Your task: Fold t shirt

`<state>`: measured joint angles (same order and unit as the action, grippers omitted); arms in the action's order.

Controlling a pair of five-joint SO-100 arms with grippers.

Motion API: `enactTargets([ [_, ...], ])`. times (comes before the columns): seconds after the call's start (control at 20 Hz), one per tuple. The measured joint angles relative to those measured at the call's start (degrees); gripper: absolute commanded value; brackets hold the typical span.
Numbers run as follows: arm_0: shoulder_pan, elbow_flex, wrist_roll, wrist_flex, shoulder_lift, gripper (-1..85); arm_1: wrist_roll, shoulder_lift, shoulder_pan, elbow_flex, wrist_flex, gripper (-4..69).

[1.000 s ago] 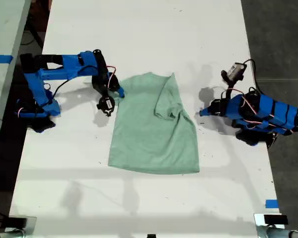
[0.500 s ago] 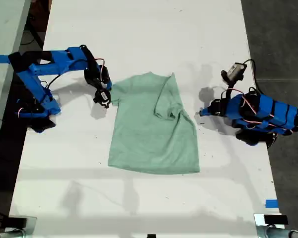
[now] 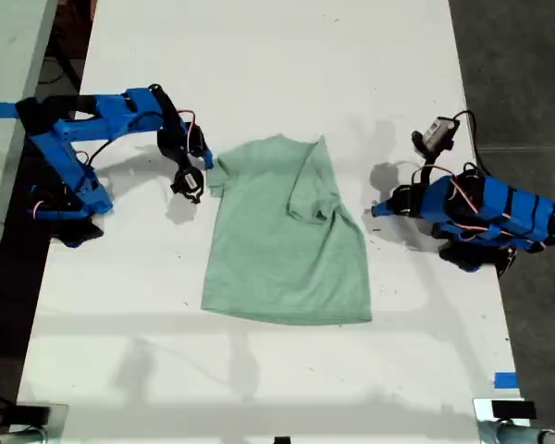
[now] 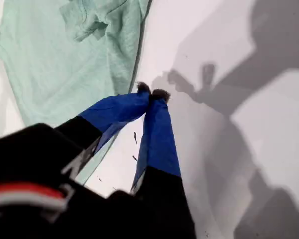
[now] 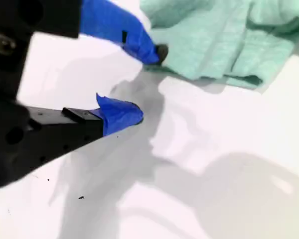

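My second gripper (image 5: 149,83) (image 3: 190,182) stood partly open and empty, one tip just beside the shirt's (image 3: 277,240) (image 5: 214,40) (image 4: 65,59) sleeve. My first gripper (image 4: 152,94) (image 3: 377,210) was pinched together on nothing, near the opposite side. The shirt lay mid-table (image 3: 259,74), one sleeve folded inward.

White table (image 3: 259,55), blue tape (image 3: 505,379) at its edge.

The t shirt (image 4: 65,55) is cut off by the first wrist view's edge toward 11 o'clock, and my first gripper (image 4: 152,94) hides its near hem.
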<state>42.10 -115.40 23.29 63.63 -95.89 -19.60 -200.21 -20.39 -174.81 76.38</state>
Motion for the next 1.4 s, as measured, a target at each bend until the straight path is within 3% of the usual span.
enactTargets([
  [0.3,-2.2,-0.09,-0.62,0.0,-1.49,19.8,0.0,0.0,0.0,0.0,0.0,1.2],
  [0.5,-3.25,0.09,-5.1,-0.7,-6.33,22.9,0.0,0.0,0.0,0.0,0.0,1.2],
  [0.8,-3.52,0.62,-2.29,-2.55,2.81,21.4,0.0,0.0,0.0,0.0,0.0,1.2],
  [0.85,-3.52,1.85,-2.11,-2.72,6.06,18.4,0.0,0.0,0.0,0.0,0.0,1.2],
  [0.95,-3.08,3.96,-1.85,-1.67,12.22,0.7,0.0,0.0,0.0,0.0,0.0,1.2],
  [1.05,-2.9,5.89,-1.32,-2.29,15.91,-0.2,0.0,0.0,0.0,0.0,0.0,1.2],
  [1.2,-2.9,7.38,-1.49,-0.18,14.85,-0.2,0.0,0.0,0.0,0.0,0.0,1.2],
  [1.4,-3.08,14.5,-1.58,9.84,14.94,-0.2,0.0,0.0,0.0,0.0,0.0,1.2],
])
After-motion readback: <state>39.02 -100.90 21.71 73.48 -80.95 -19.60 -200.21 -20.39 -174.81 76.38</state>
